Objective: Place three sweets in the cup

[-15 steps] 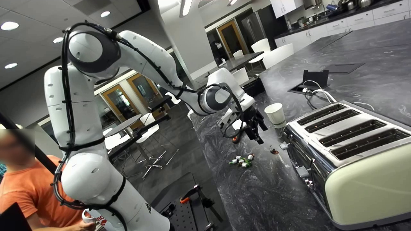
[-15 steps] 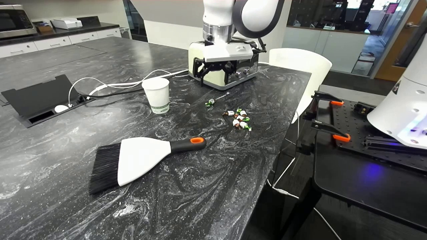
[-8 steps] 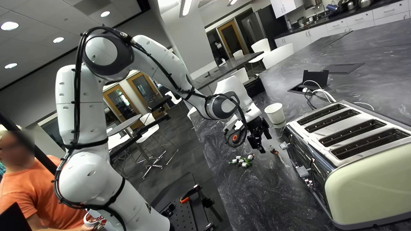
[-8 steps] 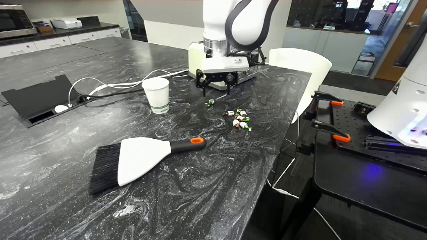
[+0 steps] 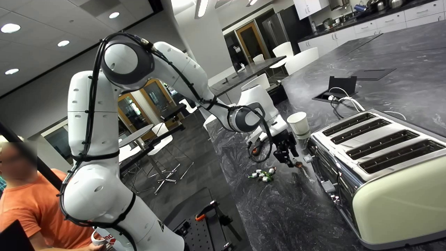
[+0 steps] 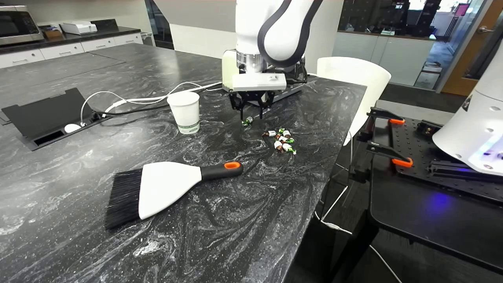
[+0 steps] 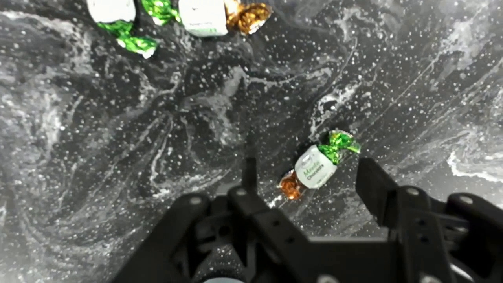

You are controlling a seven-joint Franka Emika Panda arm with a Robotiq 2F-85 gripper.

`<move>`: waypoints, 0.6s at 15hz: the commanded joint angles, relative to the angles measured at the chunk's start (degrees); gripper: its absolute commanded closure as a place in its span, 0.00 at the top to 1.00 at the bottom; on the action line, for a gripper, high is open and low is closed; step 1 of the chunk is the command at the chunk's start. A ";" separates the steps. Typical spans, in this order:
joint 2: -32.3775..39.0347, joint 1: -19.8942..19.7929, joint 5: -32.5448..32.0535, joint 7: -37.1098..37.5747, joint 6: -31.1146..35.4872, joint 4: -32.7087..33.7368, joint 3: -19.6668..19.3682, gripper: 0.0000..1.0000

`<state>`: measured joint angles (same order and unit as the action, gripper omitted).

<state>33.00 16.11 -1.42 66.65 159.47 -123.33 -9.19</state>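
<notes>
Hand [image 6: 251,117] lowered, sweet [image 7: 315,167] beneath, labelled "Chocolate"

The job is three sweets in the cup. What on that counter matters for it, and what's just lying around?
For the job:
lone sweet, nearest the gripper
clustered sweets
cup

Just lying around:
brush
toaster
cables

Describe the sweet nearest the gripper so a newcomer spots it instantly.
Start at the toaster on the dark counter. Off its lever side, the open gripper points down at a white-bodied sweet with green and orange twisted ends. Unlike the clustered sweets, it lies alone.
</notes>
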 commanded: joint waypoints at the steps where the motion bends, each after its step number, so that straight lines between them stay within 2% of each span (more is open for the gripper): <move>1: 0.92 -0.05 1.06 0.24 1.19 1.21 -0.01 0.36; 3: 1.15 0.16 0.94 0.35 1.03 1.60 -0.15 0.19; 6: 1.39 0.72 0.56 0.57 0.62 1.99 -0.49 0.00; 9: -0.66 1.77 -0.08 1.10 0.85 0.62 -1.20 0.03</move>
<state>33.67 16.47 -1.38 66.69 159.48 -121.75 -9.31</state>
